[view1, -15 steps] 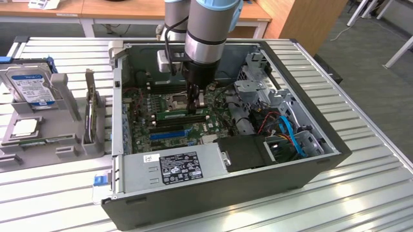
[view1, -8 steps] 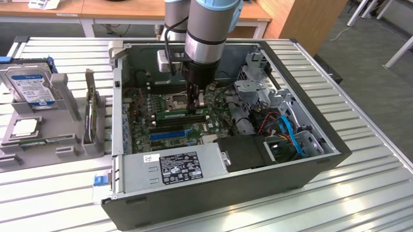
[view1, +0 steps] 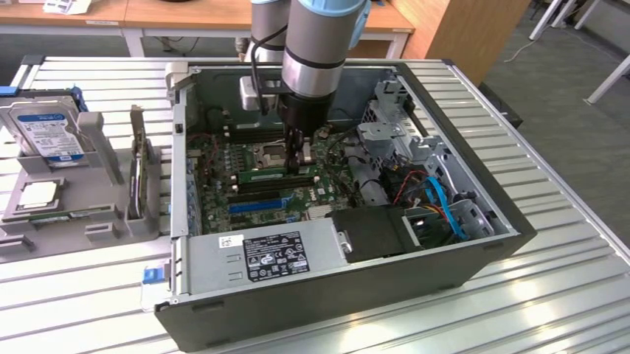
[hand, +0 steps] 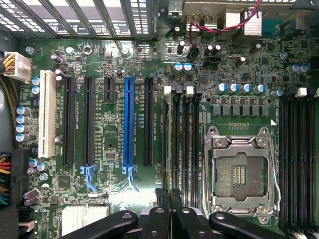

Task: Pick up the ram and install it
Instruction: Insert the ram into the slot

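A slatted metal worktop point(view1: 551, 295) is carrying an open computer case point(view1: 325, 302), and the robot arm point(view1: 315, 59) is reaching straight down into it. Well apart from the tool, outside the case, a grey tray point(view1: 99, 221) is holding a silver hard drive point(view1: 44, 129) upright. Inside the case, near the tool but not touching it, the power supply point(view1: 265, 254) is lying along the wall. The green motherboard point(hand: 114, 129) is spreading out beneath the tool. The open processor socket point(hand: 239, 172) is sitting just beside the tool, and a long blue expansion slot point(hand: 128, 119) is lying on the tool's other side. The ram point(view1: 265, 175) is standing on edge directly under the tool, in line with the black memory slots next to the socket. The tool point(view1: 298, 164) point(hand: 168, 193) is clenching the ram's top edge, fingertips pressing close together. Whether the stick is sitting fully in its slot I cannot tell.
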